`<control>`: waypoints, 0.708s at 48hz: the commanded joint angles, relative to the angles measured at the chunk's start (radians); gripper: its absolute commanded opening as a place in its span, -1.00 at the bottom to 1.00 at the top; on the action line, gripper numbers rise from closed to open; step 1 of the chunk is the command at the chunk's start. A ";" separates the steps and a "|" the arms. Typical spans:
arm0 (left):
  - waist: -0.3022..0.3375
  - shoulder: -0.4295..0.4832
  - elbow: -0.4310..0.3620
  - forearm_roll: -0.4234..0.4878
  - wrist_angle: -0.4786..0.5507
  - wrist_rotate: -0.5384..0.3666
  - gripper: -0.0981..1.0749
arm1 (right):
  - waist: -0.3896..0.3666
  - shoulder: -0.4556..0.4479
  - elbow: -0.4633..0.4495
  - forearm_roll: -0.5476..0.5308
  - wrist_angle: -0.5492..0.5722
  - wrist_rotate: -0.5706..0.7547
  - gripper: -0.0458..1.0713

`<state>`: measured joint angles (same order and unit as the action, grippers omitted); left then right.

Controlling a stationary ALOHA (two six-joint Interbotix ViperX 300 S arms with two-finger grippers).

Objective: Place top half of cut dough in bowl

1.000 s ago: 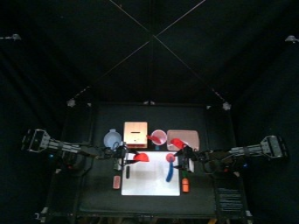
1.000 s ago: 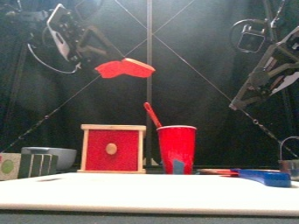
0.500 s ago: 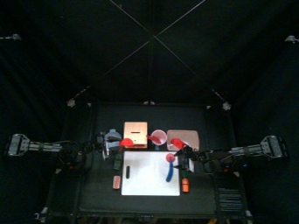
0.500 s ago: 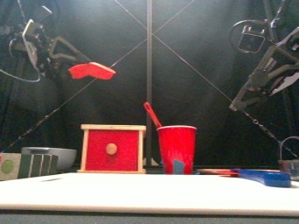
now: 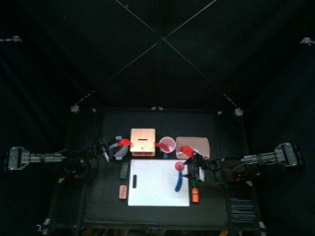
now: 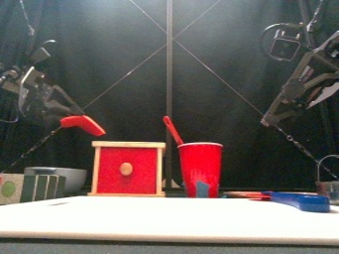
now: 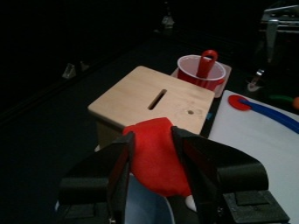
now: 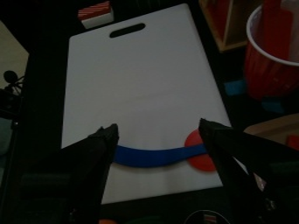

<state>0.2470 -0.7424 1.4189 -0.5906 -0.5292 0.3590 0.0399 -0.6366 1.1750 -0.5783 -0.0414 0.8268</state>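
In the left wrist view, the left gripper [image 7: 160, 162] is clamped on a piece of red dough [image 7: 156, 156], its jaws pressed against both sides. Beyond it stands a wooden box [image 7: 158, 101] with a slot in its top, then a red cup [image 7: 204, 73] holding a red tool. From the front, the dough [image 6: 82, 124] hangs in the air to the left of the box [image 6: 129, 168], above a grey bowl [image 6: 54, 179] at the table's left side. The right gripper [image 8: 158, 153] hovers with jaws spread over a white cutting board [image 8: 140, 96], where a blue pizza cutter with a red wheel lies.
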 commanded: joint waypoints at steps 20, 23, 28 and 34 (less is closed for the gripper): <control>-0.017 0.003 0.052 -0.163 0.000 -0.002 0.52 | -0.002 -0.003 -0.005 0.000 -0.003 -0.002 0.90; -0.017 0.003 0.051 -0.164 0.000 0.000 0.54 | -0.002 -0.003 -0.005 0.000 -0.003 0.000 0.90; -0.020 0.002 0.051 -0.164 0.003 0.000 0.64 | -0.002 -0.003 -0.005 0.000 -0.003 0.000 0.90; -0.025 0.002 0.049 -0.164 0.008 0.000 0.79 | -0.002 -0.003 -0.006 0.000 -0.003 0.000 0.90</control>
